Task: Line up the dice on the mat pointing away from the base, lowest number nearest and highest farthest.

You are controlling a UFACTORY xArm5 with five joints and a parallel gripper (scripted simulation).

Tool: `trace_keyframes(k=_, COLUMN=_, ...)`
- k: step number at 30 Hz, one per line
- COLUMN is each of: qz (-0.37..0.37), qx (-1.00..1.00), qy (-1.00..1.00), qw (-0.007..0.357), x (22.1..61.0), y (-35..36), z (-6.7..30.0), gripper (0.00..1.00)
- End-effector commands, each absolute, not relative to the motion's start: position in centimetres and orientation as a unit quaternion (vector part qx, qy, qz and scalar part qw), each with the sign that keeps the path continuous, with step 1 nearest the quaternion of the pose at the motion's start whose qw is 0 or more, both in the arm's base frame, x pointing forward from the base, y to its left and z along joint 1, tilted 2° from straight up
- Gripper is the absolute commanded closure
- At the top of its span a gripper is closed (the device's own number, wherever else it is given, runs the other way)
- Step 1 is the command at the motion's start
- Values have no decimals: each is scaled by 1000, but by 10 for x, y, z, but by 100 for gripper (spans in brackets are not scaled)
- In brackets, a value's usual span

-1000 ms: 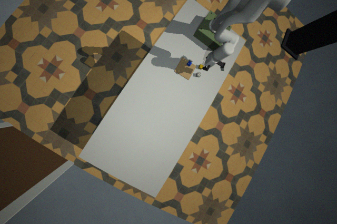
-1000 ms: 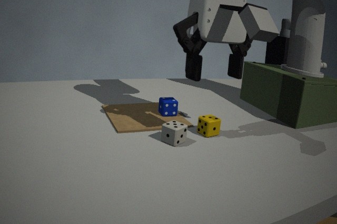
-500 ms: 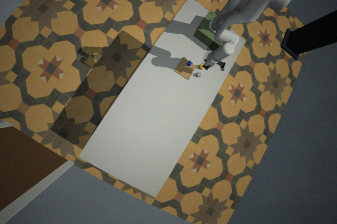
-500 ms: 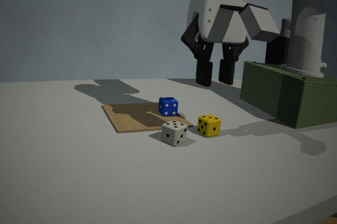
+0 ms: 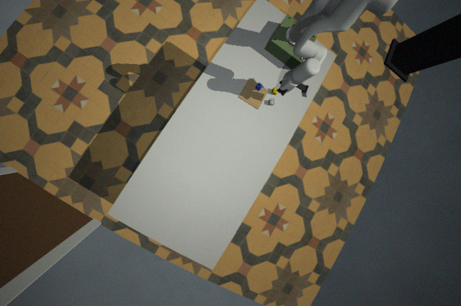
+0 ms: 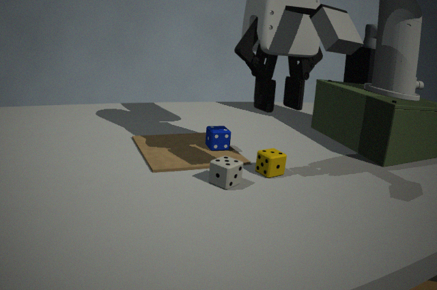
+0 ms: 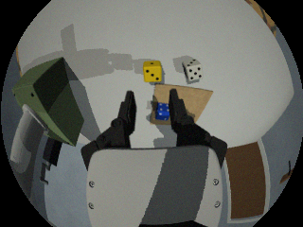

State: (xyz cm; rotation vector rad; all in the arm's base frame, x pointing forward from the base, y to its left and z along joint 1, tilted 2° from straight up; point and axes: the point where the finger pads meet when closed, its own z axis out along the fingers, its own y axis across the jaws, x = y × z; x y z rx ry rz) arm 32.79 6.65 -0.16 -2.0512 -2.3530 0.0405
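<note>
The tan mat lies flat, partly shadowed. The blue die sits on it near the base-side edge; its top seems to show two. The yellow die is on the table just off the mat, three on top. The white die is on the table off the mat, five on top. My gripper is partly open, empty and above the table, pointing down, clear of all dice.
The green base block carries the arm and stands on the white table. The yellow and white dice stand near each other with a gap between. Arm shadows fall across the table and mat.
</note>
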Motion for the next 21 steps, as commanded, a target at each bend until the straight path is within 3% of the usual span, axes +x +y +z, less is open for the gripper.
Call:
trace_keyframes(k=1, qz=12, qx=-657, qy=-754, qw=9, x=329, y=67, z=-1, gripper=53)
trace_keyframes(k=21, qz=12, qx=-657, qy=-754, qw=9, x=329, y=67, z=-6, gripper=53)
